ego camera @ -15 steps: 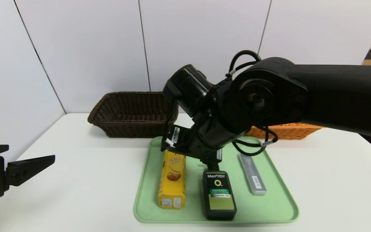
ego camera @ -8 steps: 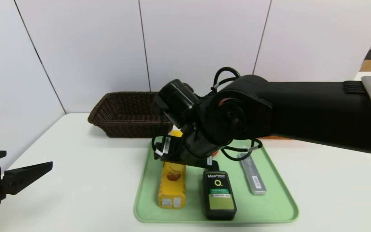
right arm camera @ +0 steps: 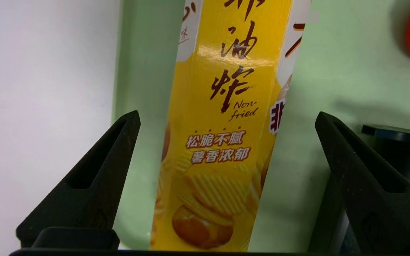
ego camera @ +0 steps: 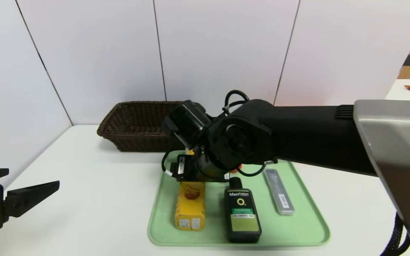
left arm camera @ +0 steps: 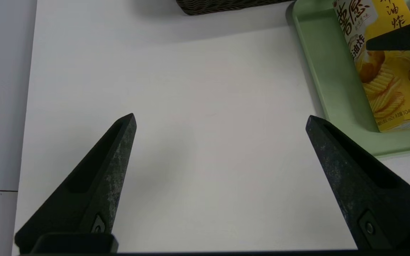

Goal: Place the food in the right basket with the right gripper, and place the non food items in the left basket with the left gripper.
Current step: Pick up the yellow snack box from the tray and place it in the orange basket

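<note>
Right wrist view, right gripper (right arm camera: 226,121) wide open, straddling yellow chip box (right arm camera: 222,135), not touching, left gripper (left arm camera: 219,121) open, empty.

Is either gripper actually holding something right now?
No. The right gripper is open astride the yellow chip box, not clamping it; the left gripper hangs open over bare table.

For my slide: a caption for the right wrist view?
Open right gripper straddling the yellow chip box on the green tray.

The white tabletop (ego camera: 94,192) carries a light green tray (ego camera: 297,233) at the near centre. A dark brown wicker basket (ego camera: 133,128) stands at the far edge, left of centre, just beyond the tray's far left corner and apart from it.
</note>
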Robot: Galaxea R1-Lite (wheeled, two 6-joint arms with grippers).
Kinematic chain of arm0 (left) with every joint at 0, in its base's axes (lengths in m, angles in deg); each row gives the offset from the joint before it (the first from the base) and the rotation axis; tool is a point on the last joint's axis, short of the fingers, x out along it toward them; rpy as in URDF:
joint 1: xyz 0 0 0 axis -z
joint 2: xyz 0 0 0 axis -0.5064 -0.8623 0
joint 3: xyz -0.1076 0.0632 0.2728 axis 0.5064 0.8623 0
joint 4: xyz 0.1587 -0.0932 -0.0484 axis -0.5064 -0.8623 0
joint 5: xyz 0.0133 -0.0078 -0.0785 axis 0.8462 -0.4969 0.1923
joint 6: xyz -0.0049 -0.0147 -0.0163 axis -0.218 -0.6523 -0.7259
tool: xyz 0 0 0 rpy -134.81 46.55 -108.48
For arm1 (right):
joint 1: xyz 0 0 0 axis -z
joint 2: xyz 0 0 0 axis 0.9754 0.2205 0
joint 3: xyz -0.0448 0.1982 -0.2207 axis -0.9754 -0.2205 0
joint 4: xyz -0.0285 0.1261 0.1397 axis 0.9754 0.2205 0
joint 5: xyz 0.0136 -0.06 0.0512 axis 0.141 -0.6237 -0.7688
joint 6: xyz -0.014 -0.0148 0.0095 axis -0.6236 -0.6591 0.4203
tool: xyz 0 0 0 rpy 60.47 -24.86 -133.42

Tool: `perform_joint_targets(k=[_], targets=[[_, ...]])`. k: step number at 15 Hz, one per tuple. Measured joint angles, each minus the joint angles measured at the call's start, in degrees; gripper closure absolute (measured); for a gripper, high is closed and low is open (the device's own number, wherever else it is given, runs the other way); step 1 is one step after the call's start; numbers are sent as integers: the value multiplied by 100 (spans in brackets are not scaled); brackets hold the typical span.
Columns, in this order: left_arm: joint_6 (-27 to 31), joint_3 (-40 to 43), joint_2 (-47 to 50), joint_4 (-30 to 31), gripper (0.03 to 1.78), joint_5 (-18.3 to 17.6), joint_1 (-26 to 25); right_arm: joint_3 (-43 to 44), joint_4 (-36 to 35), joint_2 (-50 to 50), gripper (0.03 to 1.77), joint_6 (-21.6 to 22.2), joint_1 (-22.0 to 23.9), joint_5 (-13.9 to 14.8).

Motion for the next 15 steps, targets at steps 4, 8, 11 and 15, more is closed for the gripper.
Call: perform_joint_targets(k=[4, 8, 11, 15], targets=[[-1, 94, 2, 5, 12, -1, 0, 9, -16, 173, 10, -256, 5, 17], [-1, 132, 44, 7, 12, 0, 2, 9, -55, 280, 10, -330, -4, 20], [-1, 135, 94, -2, 12, 0, 0, 9, -77, 347, 10, -339, 5, 15], [-1, 210, 177, -2, 12, -1, 0, 9, -138, 374, 34, -335, 20, 17]])
